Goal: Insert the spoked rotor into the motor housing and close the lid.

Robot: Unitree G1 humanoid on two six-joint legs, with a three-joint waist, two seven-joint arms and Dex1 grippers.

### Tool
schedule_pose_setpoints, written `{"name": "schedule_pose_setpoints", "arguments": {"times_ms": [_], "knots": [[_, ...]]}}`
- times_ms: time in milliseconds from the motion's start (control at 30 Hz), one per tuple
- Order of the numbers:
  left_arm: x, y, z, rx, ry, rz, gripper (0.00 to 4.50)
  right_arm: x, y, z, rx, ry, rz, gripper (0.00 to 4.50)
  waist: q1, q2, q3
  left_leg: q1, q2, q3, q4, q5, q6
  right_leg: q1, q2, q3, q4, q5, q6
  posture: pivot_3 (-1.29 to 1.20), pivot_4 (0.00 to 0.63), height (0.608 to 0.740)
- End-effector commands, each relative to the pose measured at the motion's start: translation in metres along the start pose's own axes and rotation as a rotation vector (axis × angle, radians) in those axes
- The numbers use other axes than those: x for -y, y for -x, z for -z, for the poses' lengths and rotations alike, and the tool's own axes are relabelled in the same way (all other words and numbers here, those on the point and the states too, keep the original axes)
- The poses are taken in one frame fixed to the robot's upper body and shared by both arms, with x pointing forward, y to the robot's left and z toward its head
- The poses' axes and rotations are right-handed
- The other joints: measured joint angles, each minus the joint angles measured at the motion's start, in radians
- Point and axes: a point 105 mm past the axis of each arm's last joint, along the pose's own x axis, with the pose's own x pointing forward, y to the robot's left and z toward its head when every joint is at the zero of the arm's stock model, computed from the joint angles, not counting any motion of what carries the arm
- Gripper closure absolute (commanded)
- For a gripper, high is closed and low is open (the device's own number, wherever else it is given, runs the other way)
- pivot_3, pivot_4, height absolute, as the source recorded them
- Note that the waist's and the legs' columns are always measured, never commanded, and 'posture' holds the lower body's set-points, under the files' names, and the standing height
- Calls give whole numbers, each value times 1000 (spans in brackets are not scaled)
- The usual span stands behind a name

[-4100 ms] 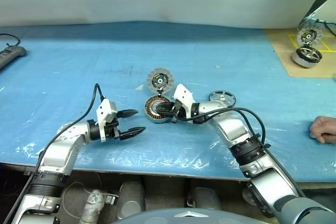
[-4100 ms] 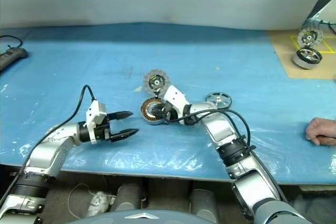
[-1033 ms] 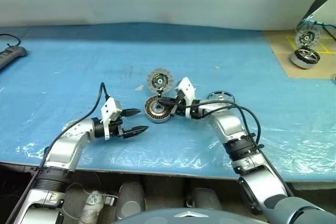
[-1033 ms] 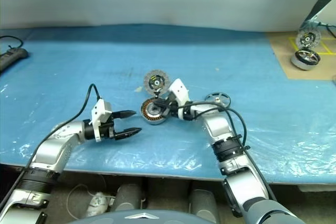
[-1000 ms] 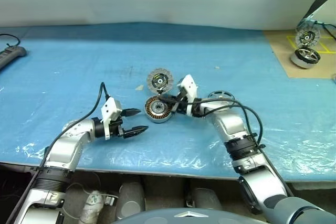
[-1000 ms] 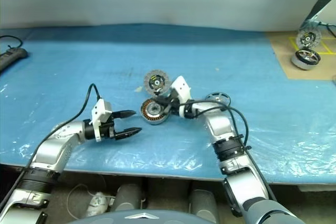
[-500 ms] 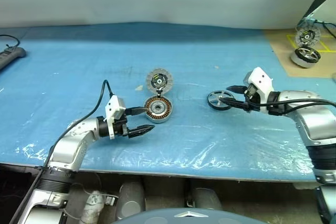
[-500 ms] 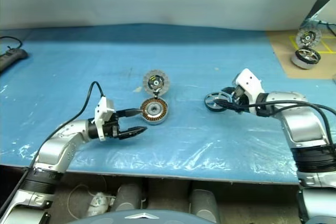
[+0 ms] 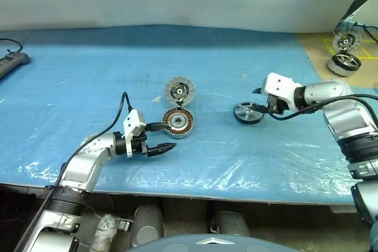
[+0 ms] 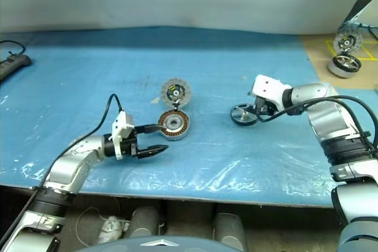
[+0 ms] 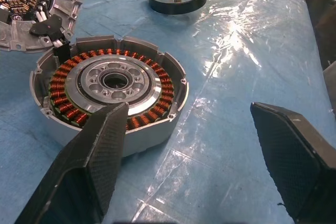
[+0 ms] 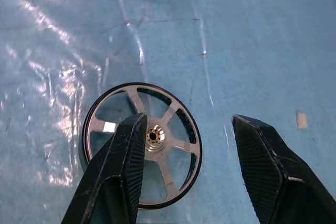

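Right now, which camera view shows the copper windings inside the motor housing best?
The left wrist view: the motor housing lies close, open, its ring of copper windings distinct. Both eye views show it small on the table, the windings just an orange ring.
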Motion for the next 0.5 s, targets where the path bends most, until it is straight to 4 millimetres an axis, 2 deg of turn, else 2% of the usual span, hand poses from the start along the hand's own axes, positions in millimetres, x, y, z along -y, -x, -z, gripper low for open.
{"name": "schedule_pose_setpoints", "arguments": {"times_ms": [33,100,333,500], "knots": [[4,-1,-6,23,-23,11,509,-8,-1,2,-27,76,-83,1798,1,0,0,-1,1,0,1,0,0,0,0,-1,0,0,0,0,150,740],[2,-1,-6,25,-18,-2,509,-10,-4,1,-29,96,-111,1798,1,0,0,-3,1,0,3,0,0,-1,0,-1,0,0,0,0,150,740],[6,0,-1,13,-11,-5,509,4,-15,10,-97,174,-99,1798,-2,0,0,-4,3,0,8,0,1,-2,0,-1,5,1,-2,0,150,740],[8,0,-5,21,-17,-8,509,-7,-22,12,-97,184,-172,1798,-1,0,0,-5,3,0,9,0,1,-3,1,-1,5,1,-2,0,150,740]]}}
